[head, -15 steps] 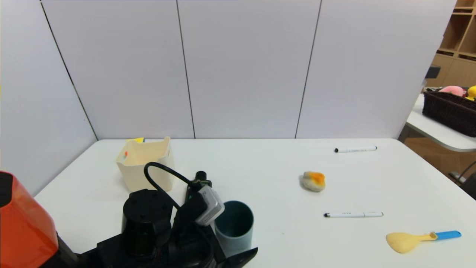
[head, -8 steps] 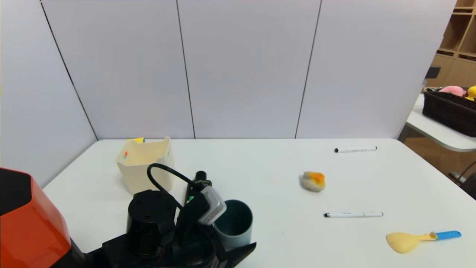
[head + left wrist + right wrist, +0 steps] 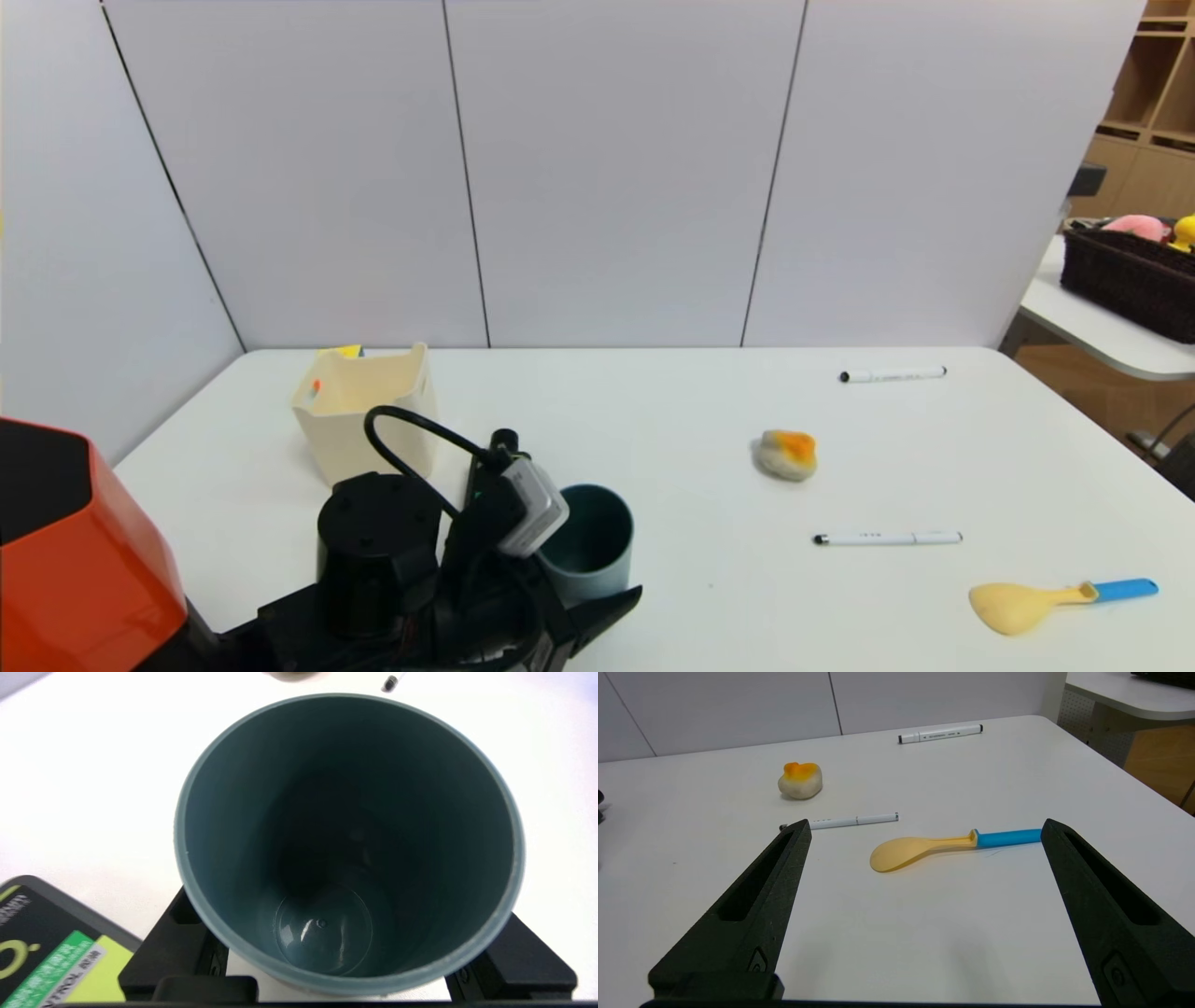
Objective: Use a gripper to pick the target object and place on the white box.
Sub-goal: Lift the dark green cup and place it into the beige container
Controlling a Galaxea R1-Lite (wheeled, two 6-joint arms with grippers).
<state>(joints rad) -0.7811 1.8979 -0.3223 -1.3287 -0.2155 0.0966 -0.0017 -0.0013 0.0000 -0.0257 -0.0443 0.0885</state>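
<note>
Over the last second the blue-grey cup point(image 3: 590, 546) had been gripped by the left gripper point(image 3: 345, 956), whose fingers point(image 3: 184, 938) clamped its lower wall on both sides; it was probably still on the table point(image 3: 672, 411). The right gripper point(image 3: 924, 896) hung wide open and empty over the near right, short of the yellow spoon point(image 3: 920, 848). Just beyond the cup lay a black bottle with a green label point(image 3: 493, 459), and farther left the white box point(image 3: 366, 411). A swing toward the box could knock the bottle aside, and the smooth wall might slip in the grasp.
</note>
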